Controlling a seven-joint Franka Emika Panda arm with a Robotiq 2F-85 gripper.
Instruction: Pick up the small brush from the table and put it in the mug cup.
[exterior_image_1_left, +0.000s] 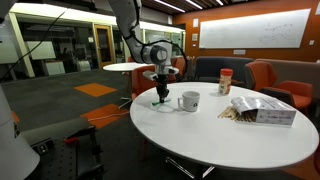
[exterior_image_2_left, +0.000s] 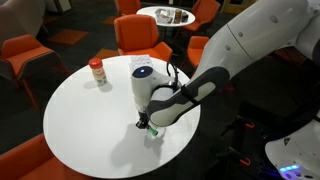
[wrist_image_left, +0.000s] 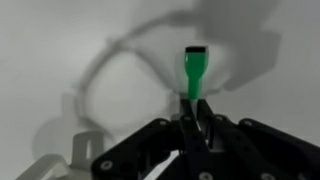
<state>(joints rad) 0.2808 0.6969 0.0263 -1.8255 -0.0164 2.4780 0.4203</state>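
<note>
My gripper (wrist_image_left: 193, 118) is shut on the small green brush (wrist_image_left: 193, 72), which sticks out beyond the fingertips in the wrist view. In an exterior view the gripper (exterior_image_1_left: 160, 92) hangs just above the big round white table (exterior_image_1_left: 240, 140), a little to the left of the white mug (exterior_image_1_left: 189, 101) with its side handle. The brush shows as a green tip under the fingers (exterior_image_1_left: 160, 99). In an exterior view the gripper (exterior_image_2_left: 148, 124) is low over the table (exterior_image_2_left: 80, 110) and a green bit of the brush (exterior_image_2_left: 153, 130) shows. The arm hides the mug there.
A light jar (exterior_image_1_left: 226, 81) with a red lid stands at the back of the table, also in an exterior view (exterior_image_2_left: 97, 72). A box of items (exterior_image_1_left: 262, 109) lies on the right side. Orange chairs (exterior_image_1_left: 275, 78) ring the table. A smaller round table (exterior_image_2_left: 165, 15) stands behind.
</note>
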